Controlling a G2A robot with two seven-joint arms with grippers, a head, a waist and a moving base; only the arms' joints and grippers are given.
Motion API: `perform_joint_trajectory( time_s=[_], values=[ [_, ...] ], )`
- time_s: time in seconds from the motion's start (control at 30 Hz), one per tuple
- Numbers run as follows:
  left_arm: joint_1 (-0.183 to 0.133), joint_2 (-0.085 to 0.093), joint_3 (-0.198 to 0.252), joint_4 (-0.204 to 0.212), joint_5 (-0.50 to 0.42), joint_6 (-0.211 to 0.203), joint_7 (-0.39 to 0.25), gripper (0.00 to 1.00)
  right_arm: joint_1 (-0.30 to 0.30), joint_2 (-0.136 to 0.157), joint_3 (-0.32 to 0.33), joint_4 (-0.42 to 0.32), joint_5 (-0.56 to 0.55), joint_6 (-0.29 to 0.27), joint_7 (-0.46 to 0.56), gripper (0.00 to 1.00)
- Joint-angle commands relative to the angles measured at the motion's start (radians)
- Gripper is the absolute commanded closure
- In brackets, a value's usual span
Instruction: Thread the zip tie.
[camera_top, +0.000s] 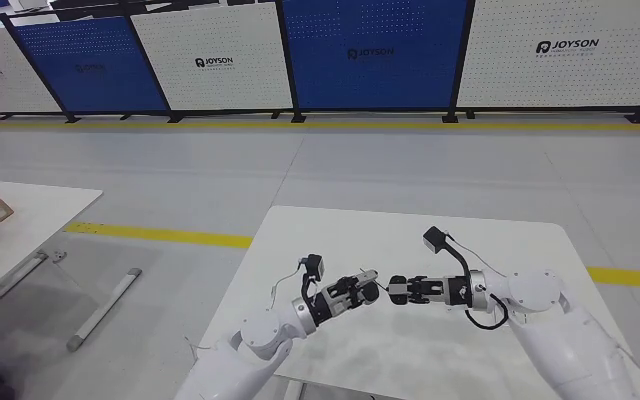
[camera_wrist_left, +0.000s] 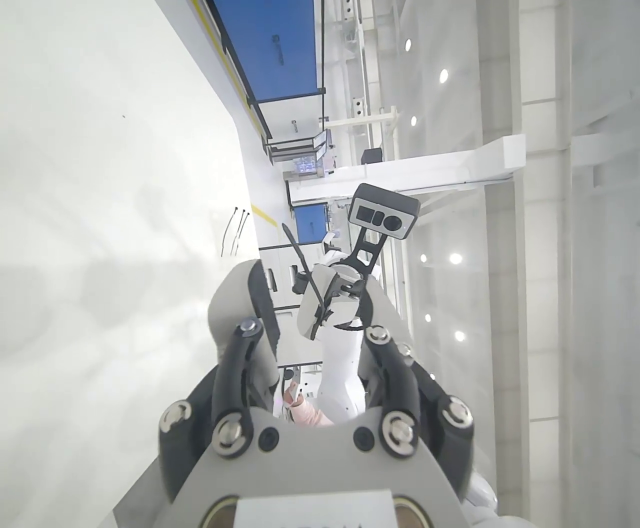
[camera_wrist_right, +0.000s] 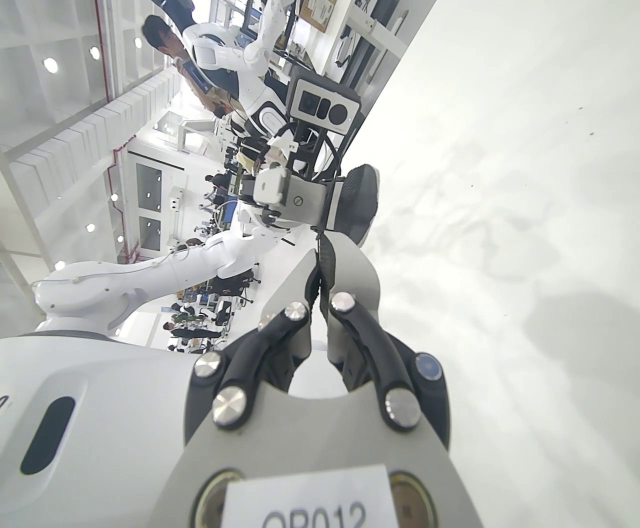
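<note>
In the left wrist view, a black zip tie (camera_wrist_left: 300, 255) stands up out of the right gripper's fingers, its thin pointed end free. My right gripper (camera_top: 392, 291) (camera_wrist_right: 322, 252) is shut on this zip tie (camera_wrist_right: 318, 234), pads pressed together. Facing it tip to tip over the middle of the white table (camera_top: 500, 240) is my left gripper (camera_top: 368, 287) (camera_wrist_left: 322, 305). It is open, its fingers (camera_wrist_left: 252, 295) spread to either side of the right gripper and the tie. Nothing is held in it.
Three spare black zip ties (camera_wrist_left: 235, 232) lie together on the table near its edge, beyond the grippers. A second white table (camera_top: 40, 215) stands to the left across the floor. Blue and white panels (camera_top: 370, 50) line the back.
</note>
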Motion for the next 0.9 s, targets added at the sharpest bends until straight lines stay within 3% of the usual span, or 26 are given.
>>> perform_joint_trajectory(
  time_s=[0.0, 0.1, 0.37, 0.5, 0.6, 0.87],
  values=[
    [0.003, 0.001, -0.002, 0.001, 0.003, -0.006, -0.008, 0.79, 0.0, 0.0, 0.0, 0.0, 0.0, 0.0, 0.0, 1.0],
    [0.006, 0.002, -0.005, -0.002, 0.006, -0.01, -0.012, 0.83, 0.0, 0.0, 0.0, 0.0, 0.0, 0.0, 0.0, 1.0],
    [0.004, 0.001, -0.005, -0.007, -0.009, 0.008, -0.008, 0.76, 0.0, 0.0, 0.0, 0.0, 0.0, 0.0, 0.0, 1.0],
    [-0.005, -0.001, 0.0, 0.002, -0.005, 0.015, 0.0, 0.83, 0.0, 0.0, 0.0, 0.0, 0.0, 0.0, 0.0, 1.0],
    [-0.01, -0.003, 0.006, 0.007, -0.002, 0.014, 0.0, 1.0, 0.0, 0.0, 0.0, 0.0, 0.0, 0.0, 0.0, 1.0],
    [-0.008, -0.003, 0.007, 0.007, -0.008, 0.015, -0.013, 1.0, 0.0, 0.0, 0.0, 0.0, 0.0, 0.0, 0.0, 1.0]
  ],
)
